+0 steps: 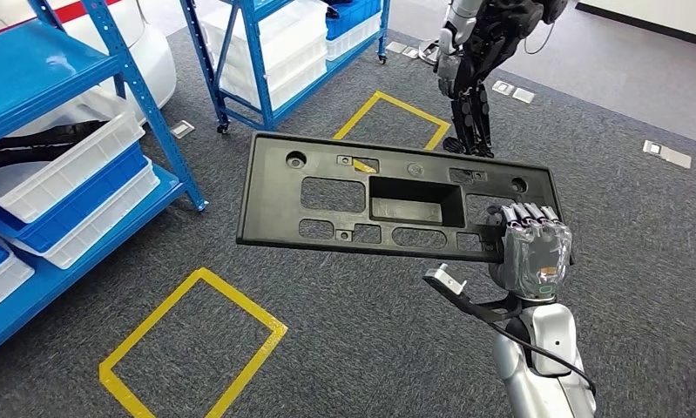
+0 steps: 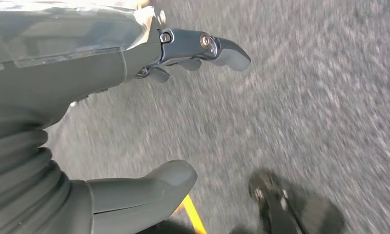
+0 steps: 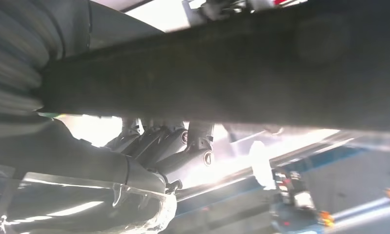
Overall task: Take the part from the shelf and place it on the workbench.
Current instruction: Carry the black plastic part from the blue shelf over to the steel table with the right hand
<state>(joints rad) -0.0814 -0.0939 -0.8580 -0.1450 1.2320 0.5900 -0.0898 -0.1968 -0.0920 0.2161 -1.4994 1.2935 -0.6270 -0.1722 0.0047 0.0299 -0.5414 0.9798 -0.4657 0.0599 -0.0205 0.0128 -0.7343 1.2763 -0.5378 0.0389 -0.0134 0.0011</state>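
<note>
The black part [image 1: 388, 198] is held flat above the carpet, clamped at one end by the right hand [image 1: 531, 248]. Left hand [image 2: 85, 73]: fingers [image 2: 222, 48] apart, nothing held.

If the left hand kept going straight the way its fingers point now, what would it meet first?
Most likely the grey carpet floor. In the left wrist view the left hand holds nothing, and past its fingertips lies only bare carpet. The picture is blurred, so depth is uncertain.

You are in a workshop or warehouse bay: blue steel racks [image 1: 144, 96] hold plastic bins [image 1: 61, 161]; yellow tape squares [image 1: 192, 344] mark the grey carpet [image 1: 640, 226].
</note>
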